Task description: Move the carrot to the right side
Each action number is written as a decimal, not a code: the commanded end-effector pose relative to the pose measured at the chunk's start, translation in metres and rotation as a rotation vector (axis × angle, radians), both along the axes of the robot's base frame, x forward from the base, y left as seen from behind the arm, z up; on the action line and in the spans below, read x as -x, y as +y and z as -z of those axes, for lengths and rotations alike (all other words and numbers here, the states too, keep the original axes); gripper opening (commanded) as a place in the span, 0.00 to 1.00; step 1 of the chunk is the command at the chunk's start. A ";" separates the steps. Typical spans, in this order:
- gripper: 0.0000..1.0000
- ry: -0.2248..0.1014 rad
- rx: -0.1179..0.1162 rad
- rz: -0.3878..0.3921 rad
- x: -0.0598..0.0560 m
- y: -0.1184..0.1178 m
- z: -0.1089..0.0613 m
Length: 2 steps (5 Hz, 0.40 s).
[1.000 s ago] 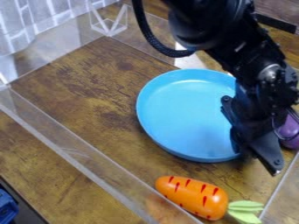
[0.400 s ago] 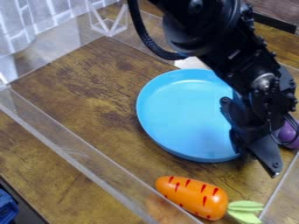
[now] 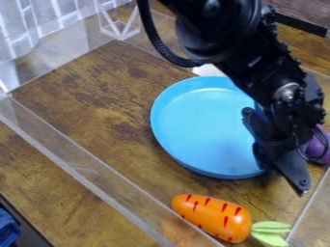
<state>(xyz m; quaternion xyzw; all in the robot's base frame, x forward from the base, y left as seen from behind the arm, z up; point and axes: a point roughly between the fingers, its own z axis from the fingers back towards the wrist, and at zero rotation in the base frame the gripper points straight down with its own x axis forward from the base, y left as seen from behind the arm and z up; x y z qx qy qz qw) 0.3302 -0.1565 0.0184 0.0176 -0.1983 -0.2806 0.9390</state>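
The orange carrot (image 3: 215, 216) with dark lines and a light green top lies on the wooden table near the front, just below the blue plate (image 3: 206, 125). My black gripper (image 3: 291, 171) points down at the plate's right rim, above and to the right of the carrot and apart from it. Its fingers stand apart and open with nothing seen between them. The arm reaches in from the top of the view and covers the plate's far right edge.
A purple eggplant (image 3: 319, 147) peeks out behind the gripper at the right edge. A clear plastic wall (image 3: 77, 164) runs along the left and front of the table. A white patch (image 3: 209, 69) lies behind the plate.
The upper arm has shifted slightly to the left. The gripper, carrot and plate stay where they were.
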 end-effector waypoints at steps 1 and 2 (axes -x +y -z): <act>0.00 0.058 -0.018 -0.072 0.025 0.007 0.009; 0.00 0.058 -0.017 -0.126 0.035 0.007 0.004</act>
